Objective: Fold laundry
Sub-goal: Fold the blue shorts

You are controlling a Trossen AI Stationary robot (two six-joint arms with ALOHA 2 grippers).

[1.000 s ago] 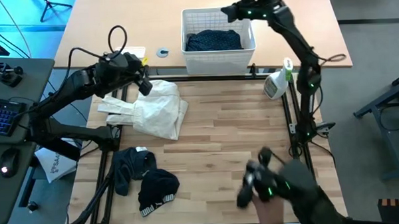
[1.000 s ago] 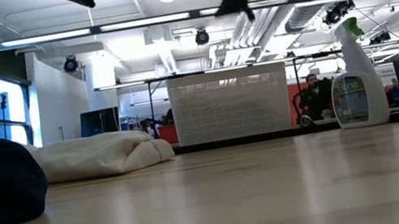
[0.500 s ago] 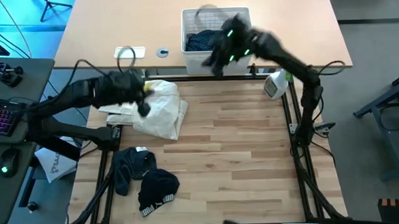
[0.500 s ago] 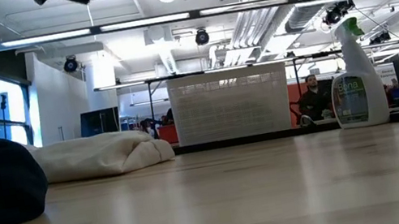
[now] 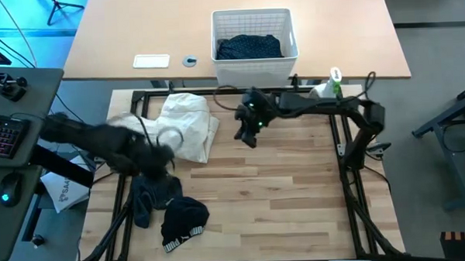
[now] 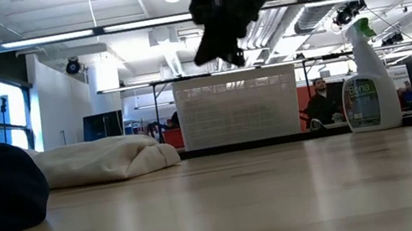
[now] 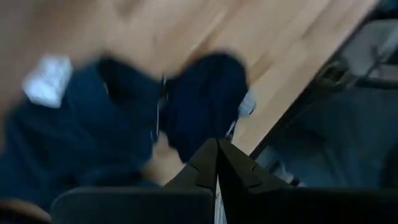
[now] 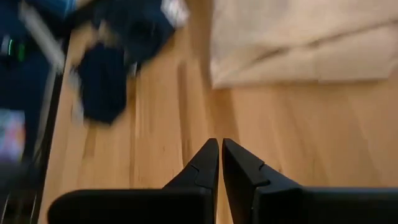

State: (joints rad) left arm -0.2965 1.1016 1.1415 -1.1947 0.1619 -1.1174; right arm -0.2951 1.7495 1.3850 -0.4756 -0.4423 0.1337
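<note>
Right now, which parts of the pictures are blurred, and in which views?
High view: the left arm is smeared, the right gripper only slightly. Left wrist view: the dark garments are soft. Low view: the spray bottle is sharp.

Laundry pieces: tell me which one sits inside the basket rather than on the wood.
The navy garment alone lies in the white basket beyond the frame. The cream piece and the dark pieces lie on the wooden tabletop.

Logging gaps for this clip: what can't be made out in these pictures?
- Left tool: motion-blurred in the high view.
- Dark garment in the basket: hidden by the lattice wall in the low view.
- Dark pieces: bunched, so their type is unclear.
- Person: too small, part-hidden by the spray bottle.
</note>
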